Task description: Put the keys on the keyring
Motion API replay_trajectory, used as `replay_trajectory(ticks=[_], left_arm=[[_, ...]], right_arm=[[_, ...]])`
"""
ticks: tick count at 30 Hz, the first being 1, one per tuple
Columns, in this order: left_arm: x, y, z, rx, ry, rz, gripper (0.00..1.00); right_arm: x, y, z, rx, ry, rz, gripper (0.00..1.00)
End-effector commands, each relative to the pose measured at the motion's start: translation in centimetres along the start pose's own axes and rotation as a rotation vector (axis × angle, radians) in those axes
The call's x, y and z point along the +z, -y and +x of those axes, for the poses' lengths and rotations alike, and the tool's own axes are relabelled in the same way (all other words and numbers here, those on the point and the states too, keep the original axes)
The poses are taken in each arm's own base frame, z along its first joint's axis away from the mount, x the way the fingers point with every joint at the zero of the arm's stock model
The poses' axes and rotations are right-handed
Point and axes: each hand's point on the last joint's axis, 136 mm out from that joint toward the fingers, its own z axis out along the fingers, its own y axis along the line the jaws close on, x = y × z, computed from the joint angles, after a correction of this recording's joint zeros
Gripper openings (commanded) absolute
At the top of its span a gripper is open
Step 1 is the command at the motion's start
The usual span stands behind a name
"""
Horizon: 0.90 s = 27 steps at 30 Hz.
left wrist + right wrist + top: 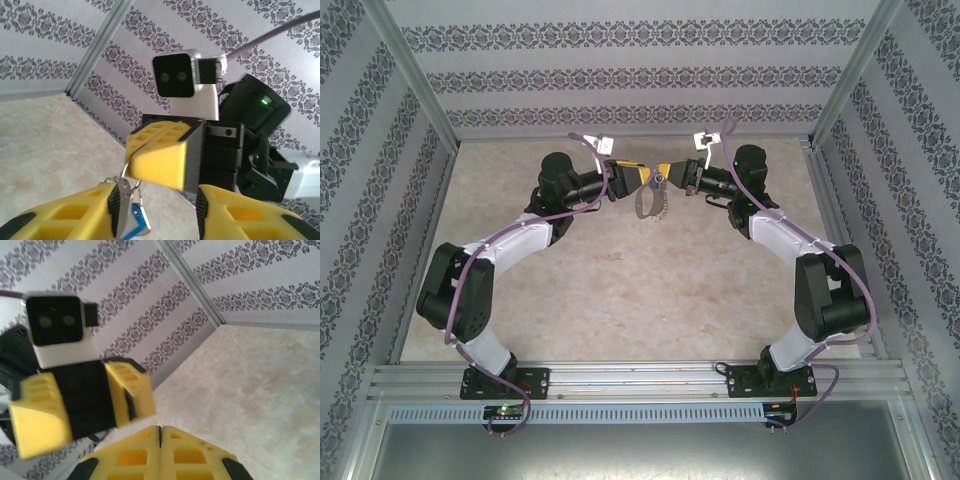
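The keyring (650,205) is seen from the top view as a grey metal loop hanging tilted just below the point where the two grippers meet, above the far middle of the table (620,290). In the left wrist view, the keys (138,223) are shown as silver metal with a small bright-blue tag. They hang against the inner face of the left-hand yellow finger (65,215), just under the tip of the opposing gripper. How the key is joined to the loop cannot be told.

The left gripper (642,180) is held wide apart, with nothing clamped between its fingers. The right gripper (667,178) is pressed fully together, its two yellow fingers meeting along a thin seam in its own wrist view (160,432). The loop is seen hanging from its tips.

The table is bounded by patterned walls on three sides and framed by aluminium posts (420,85). The back wall lies near the grippers, while the side walls stand well apart from them. A broad stretch of beige tabletop is left open between the arms and the near rail (640,378).

One grey loop, one blue tag, two arms and two grippers are counted.
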Motion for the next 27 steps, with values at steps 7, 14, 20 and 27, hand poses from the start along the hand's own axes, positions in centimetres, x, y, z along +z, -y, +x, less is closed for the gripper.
replay_trajectory(ticks=[7,14,20,27], left_arm=[[-0.9,0.6,-0.3,0.044,-0.110,0.033,0.48],[-0.6,0.3,1.0,0.010,-0.153,0.070,0.36],[-0.2,-0.1,1.5,-0.016,-0.159,0.081,0.36],[0.6,0.1,2.0,-0.043,-0.162,0.119,0.37]], right_arm=[[0.1,-2.0,2.5,-0.033,-0.274,-0.166,0.00],[0.5,-2.0,2.3,-0.024,-0.275,-0.178,0.00],[0.7,-1.9,2.6,-0.018,-0.267,-0.184,0.00],[0.9,-2.3,2.7,-0.023,-0.262,-0.193,0.00]])
